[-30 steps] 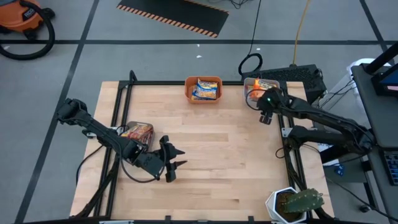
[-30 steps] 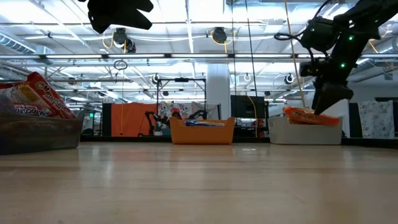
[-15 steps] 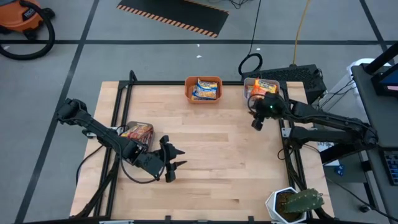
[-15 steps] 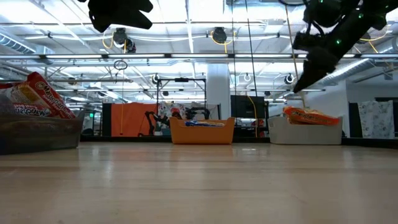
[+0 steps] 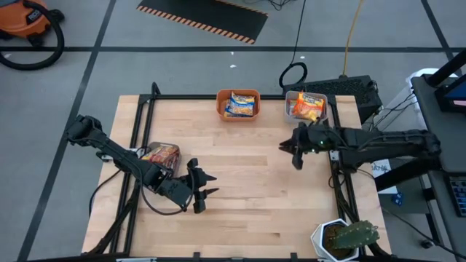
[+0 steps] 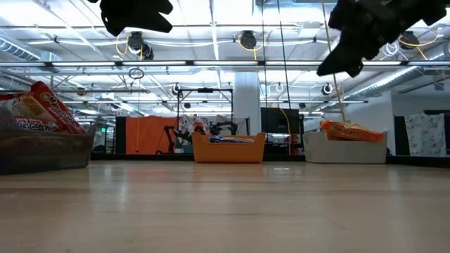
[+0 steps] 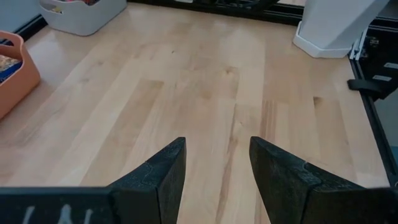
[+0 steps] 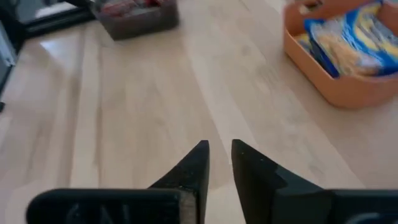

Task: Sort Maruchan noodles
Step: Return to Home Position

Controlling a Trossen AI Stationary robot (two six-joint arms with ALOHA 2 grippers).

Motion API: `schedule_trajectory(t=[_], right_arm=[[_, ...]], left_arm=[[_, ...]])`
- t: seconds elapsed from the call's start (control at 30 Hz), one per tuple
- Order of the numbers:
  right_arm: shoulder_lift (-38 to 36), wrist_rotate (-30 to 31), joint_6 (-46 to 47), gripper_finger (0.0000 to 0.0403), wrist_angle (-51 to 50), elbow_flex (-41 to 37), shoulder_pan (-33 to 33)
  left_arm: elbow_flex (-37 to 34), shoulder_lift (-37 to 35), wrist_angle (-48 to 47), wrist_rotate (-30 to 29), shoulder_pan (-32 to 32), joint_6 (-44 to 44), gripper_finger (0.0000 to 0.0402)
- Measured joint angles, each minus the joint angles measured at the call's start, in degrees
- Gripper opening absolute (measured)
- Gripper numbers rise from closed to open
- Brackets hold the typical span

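From overhead I have the left gripper [image 5: 211, 185] in the lower left-centre of the frame over bare table [image 5: 247, 211]; the right gripper [image 5: 288, 153] sits right of centre, its arm stretched in from the right edge. The overhead cannot settle the jaws for me, so I go to the wrist cameras; the left one shows its fingers [image 7: 158, 177] about half open with only wood between them; the right one shows its fingers [image 8: 193, 168] drawn almost together, a slim gap left, nothing held.

The Maruchan noodles [image 8: 348, 37] I can see all lie in bins; yellow-blue packets [image 5: 239, 104] in the orange bin [image 5: 220, 105] at top centre; orange packets [image 5: 308, 106] in the grey bin [image 5: 287, 98] just right of it; red packets [image 6: 42, 109] in the dark bin [image 6: 42, 151] at mid-left, beside the left arm.

Only the low camera gives me height; both grippers hang near the top of its frame, well clear of the wood; the red packets lean up past their bin's rim; an orange packet lies proud of the grey bin's rim.
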Motion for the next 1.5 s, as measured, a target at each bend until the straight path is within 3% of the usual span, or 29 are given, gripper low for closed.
schedule_trajectory(t=[0.23,0.47,0.57,0.9,1.27,1.4,1.5], right_arm=[[0.2,11.2,-3.5,0.0023,10.4,-1.5,12.6],[0.2,12.7,-8.8,0.0001,24.5,-7.2,20.9],[0.2,12.6,-11.3,0.0001,28.3,-9.4,23.0],[0.2,12.5,-15.1,0.0000,39.6,-17.7,24.9],[0.2,12.5,-16.8,0.0000,45.0,-23.8,24.8],[0.2,12.5,-17.2,0.0000,45.0,-24.6,24.8],[0.2,12.5,-17.1,0.0000,45.0,-24.9,24.8]], left_arm=[[0.0,0.0,4.6,0.5,-1.0,2.1,0.0184],[0.0,0.0,7.3,-0.7,-2.2,6.0,0.0183],[-0.4,0.0,9.2,0.0,-2.7,8.1,0.0165],[-7.8,0.0,27.4,6.9,-2.1,17.9,0.0058],[-14.6,-0.3,35.1,10.4,-0.8,21.1,0.0051],[-17.9,-0.3,44.9,16.4,-0.6,24.5,0.0051],[-21.1,-0.5,50.0,17.2,-0.1,24.8,0.0051]])
